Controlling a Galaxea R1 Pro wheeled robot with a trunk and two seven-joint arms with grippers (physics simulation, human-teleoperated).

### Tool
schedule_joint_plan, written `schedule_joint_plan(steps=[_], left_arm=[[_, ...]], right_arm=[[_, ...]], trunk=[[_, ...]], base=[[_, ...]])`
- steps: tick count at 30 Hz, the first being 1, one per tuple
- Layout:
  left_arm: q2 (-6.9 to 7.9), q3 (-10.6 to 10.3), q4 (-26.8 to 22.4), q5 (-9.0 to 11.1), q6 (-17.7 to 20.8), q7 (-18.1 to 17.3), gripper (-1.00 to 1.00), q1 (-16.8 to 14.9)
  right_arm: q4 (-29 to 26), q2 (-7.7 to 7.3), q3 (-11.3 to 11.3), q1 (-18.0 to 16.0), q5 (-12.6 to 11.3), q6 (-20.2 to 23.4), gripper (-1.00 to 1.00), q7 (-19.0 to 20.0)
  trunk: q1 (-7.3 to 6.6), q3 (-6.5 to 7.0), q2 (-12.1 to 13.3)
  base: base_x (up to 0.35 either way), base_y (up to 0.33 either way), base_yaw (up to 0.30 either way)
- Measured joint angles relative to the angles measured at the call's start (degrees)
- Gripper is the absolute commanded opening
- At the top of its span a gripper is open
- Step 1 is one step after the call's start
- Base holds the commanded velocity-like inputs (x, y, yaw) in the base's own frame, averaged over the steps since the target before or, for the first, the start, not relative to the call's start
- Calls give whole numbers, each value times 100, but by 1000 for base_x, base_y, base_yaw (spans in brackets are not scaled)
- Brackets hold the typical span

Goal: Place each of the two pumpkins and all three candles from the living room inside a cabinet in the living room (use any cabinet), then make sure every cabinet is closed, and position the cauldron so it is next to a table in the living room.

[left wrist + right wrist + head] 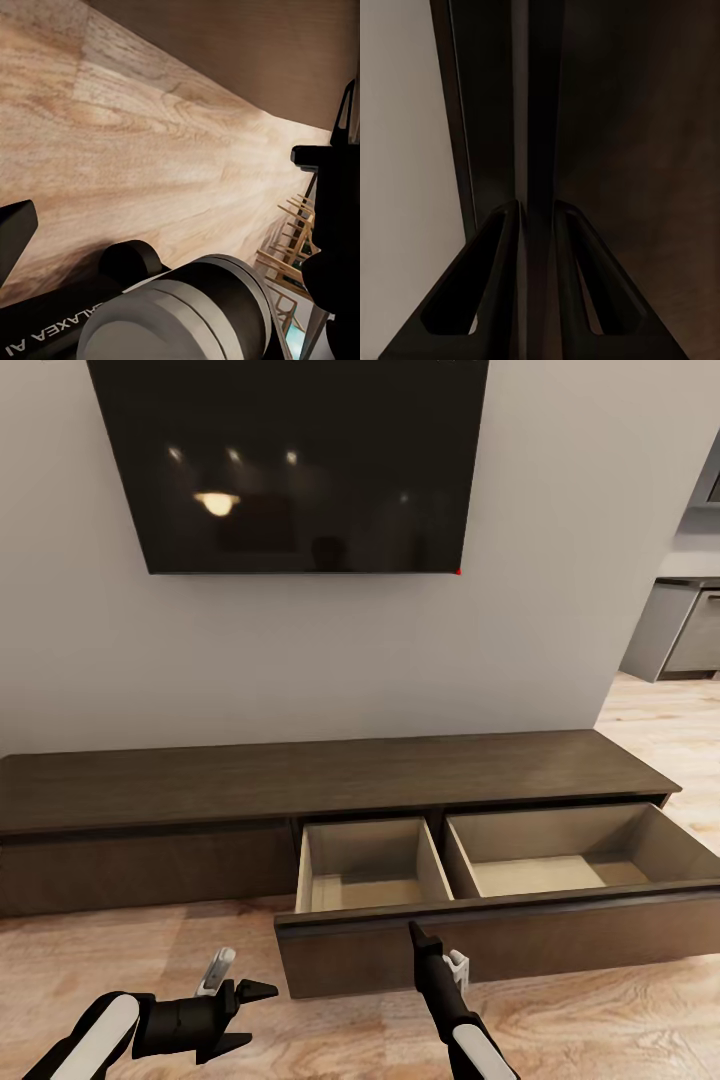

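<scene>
The left claw [250, 1015] hovers released over the wood floor [120, 960]. The right claw [413, 930] is clenched on the drawer front [560, 940] of the cabinet [300, 780], its fingers [502, 262] pinching the top edge. The pulled-out drawer shows two bare pale compartments. Above hangs a dark TV [290, 460].

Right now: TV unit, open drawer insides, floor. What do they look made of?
The cabinet: dark-brown wood, matte, faint grain on top. The drawer insides: pale unfinished-looking wood or laminate, flat and even, grain hard to tell. The floor: light wood planks, visible grain and seams, slight sheen. The right gripper sits at the drawer front.
</scene>
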Motion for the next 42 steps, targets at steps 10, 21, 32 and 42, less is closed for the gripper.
schedule_joint_plan(steps=[10,21,32,42], left_arm=[[-1,-1,2,-4,0,-1,100,-4],[-1,-2,2,-2,0,-1,100,-2],[-1,-11,2,0,0,-1,100,-5],[4,16,32,-25,3,24,100,-6]], right_arm=[[-2,6,416,1,30,14,100,58],[-2,6,412,2,30,19,100,52],[-2,6,414,2,30,17,100,51],[-31,6,424,-14,22,618,100,-658]], trunk=[[0,1,0],[0,1,0],[0,1,0],[0,0,0]], base=[[0,0,0],[-31,0,0],[-308,0,0],[-330,0,0]])
